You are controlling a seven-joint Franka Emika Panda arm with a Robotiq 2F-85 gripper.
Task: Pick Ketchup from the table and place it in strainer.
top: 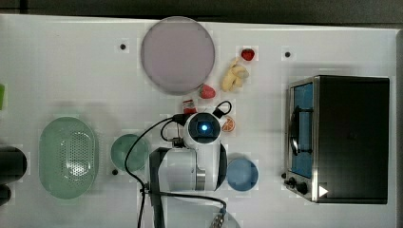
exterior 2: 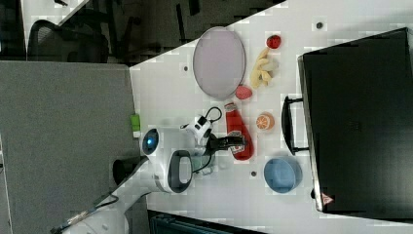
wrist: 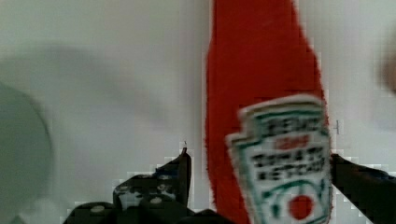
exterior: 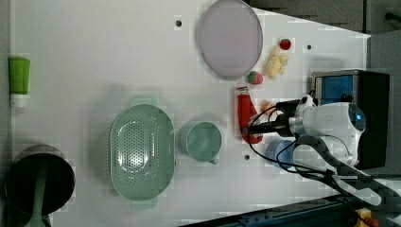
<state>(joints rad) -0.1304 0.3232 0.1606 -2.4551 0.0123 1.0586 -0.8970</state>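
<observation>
Fingers [wrist: 180, 179] of the gripper [wrist: 259, 182] stand spread on either side of the ketchup bottle [wrist: 261, 93], one dark finger just beside its labelled flank with a sliver of table showing between, the other at the far flank; whether they press the bottle I cannot tell. In the left view the gripper [exterior: 250, 128] reaches across the lower half of the bottle [exterior: 246, 113], which lies flat on the white table [exterior: 94, 56], its cap toward the grey plate [exterior: 230, 38].

Close around the bottle in the right view: a strawberry [exterior 2: 243, 92] just past the cap, an orange slice [exterior 2: 265, 121] beside the body, a blue bowl [exterior 2: 282, 174] further off near the black toaster oven [exterior 2: 360, 122]. A peeled banana [exterior 2: 263, 70] and a second strawberry [exterior 2: 273, 41] lie beyond.

In the top view the green cup [top: 129, 152] sits between the arm and the strainer [top: 69, 156], directly on the straight line from bottle to basket. The strainer is well apart from the bottle, toward the top view's left.

The bottle is matt red, tapering to the neck, with a white printed label. The strainer is a pale green oval, its floor dotted with fine holes, small handles at each end. The plate is round, flat and matt.
</observation>
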